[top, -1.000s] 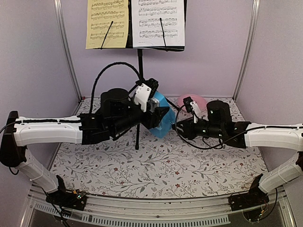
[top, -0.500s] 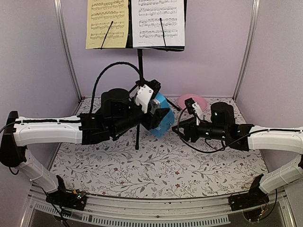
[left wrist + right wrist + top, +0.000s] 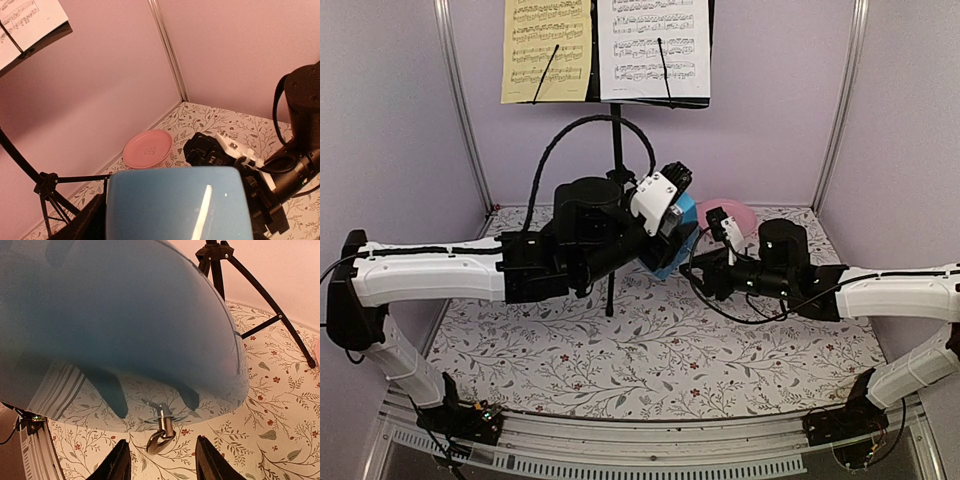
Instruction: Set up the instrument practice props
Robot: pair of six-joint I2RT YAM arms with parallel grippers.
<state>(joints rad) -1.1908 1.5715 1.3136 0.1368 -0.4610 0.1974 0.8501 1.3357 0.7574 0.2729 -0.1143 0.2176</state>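
The left pincer [image 3: 668, 226] clamps the blue metronome [image 3: 125, 315] aloft, its winding key facing right toward the right pincer [image 3: 162, 444], fingers apart, just beside it.

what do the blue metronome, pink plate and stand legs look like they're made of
Metronome: glossy blue, probably plastic; a bright streak and the tablecloth mirror in it. Pink plate: smooth, soft sheen; plastic or glazed ceramic, cannot tell. Stand legs: thin matte black tubes, likely painted metal.
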